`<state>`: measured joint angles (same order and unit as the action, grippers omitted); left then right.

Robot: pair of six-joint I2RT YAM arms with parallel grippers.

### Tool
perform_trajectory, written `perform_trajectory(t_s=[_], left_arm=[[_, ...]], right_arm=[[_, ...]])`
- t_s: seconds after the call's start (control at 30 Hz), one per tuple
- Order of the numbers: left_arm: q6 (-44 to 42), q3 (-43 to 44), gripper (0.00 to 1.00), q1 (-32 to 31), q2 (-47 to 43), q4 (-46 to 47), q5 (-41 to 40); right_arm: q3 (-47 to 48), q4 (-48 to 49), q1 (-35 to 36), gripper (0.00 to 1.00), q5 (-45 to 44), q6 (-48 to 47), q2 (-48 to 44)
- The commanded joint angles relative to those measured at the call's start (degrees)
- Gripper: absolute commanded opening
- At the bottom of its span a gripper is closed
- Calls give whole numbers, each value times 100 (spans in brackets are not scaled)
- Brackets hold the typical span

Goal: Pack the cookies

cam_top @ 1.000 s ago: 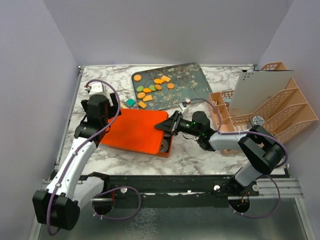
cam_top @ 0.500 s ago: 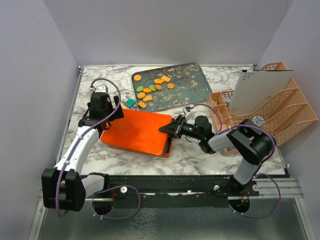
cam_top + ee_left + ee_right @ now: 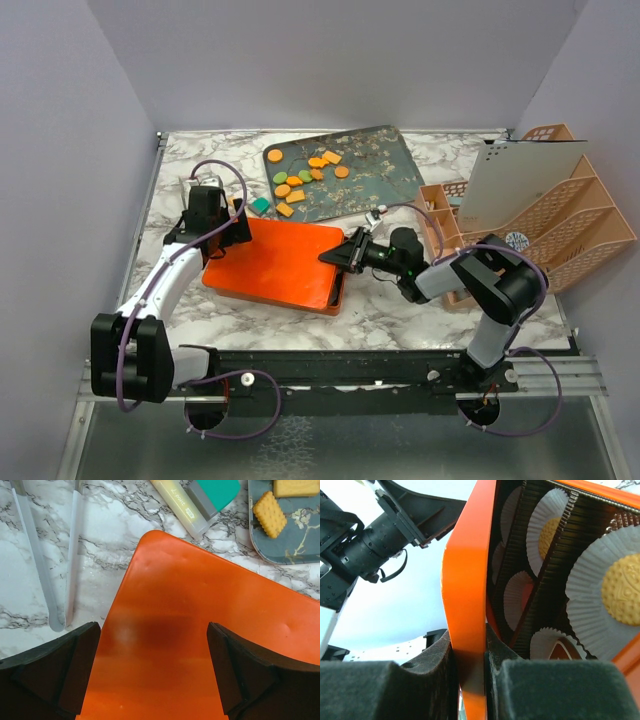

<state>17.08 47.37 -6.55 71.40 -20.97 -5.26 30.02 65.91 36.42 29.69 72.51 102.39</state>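
Right gripper (image 3: 470,680) clamped on edge of orange lid (image 3: 275,262), lid tilted up over paper cups (image 3: 582,580). Left gripper (image 3: 152,675) jaws wide apart above lid's corner. Cookies (image 3: 305,175) on tray (image 3: 385,165), just beyond it.

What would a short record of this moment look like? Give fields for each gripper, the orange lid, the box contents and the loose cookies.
right gripper: shut on the right edge of the orange lid
left gripper: open, over the lid's far left corner
lid position: tilted up on its right side above the box
box contents: white paper cups, some holding yellow cookies
loose cookies: on the patterned tray at the back
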Motion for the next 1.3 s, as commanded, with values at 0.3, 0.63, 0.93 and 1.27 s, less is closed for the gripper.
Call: perform_trajectory(t_s=[0.3,0.63,0.93,1.27], left_arm=[[-63,56,97,39,271,-118,212],[-145,126,97,36,531,-134,113],[-155,234,97,43,789,-162,343],[-102,289,97,44,965,-160,757]], right_arm=[[218,-1131,-378,19,-164,-773,-308],[323,-2019,-434,38,-482,-1223,-319],[602,-3483,-434,53,-1098,-1918,-996],[902,-5505,-434,77,-2017,-2636,-2216]])
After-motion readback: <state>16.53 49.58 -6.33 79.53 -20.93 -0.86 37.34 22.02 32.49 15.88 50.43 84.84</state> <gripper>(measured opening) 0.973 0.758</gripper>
